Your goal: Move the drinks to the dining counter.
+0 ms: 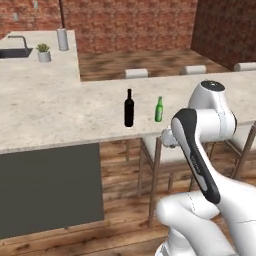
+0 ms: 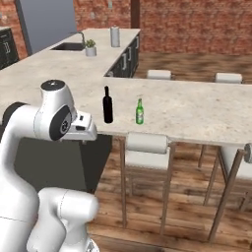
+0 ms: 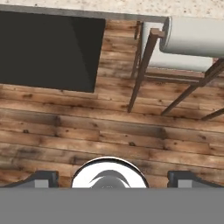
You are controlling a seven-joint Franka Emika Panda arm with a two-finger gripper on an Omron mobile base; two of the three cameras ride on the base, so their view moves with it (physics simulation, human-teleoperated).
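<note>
Left base view: the long beige speckled surface runs across a room with brick walls and a plank floor. The black wine bottle and the green glass bottle stand upright on it, near each other but apart, above and beyond the robot's folded arm. A sink, a small potted plant and a grey canister sit far back.

Right base view: both bottles stand near the surface's front edge, over a pale cushioned stool.

Hand view: the pincer points down at the wooden floor, its tips spread wide with nothing between them. Ahead of it the stool's legs and a dark cabinet panel show; the surface's edge is cut off at the top.
</note>
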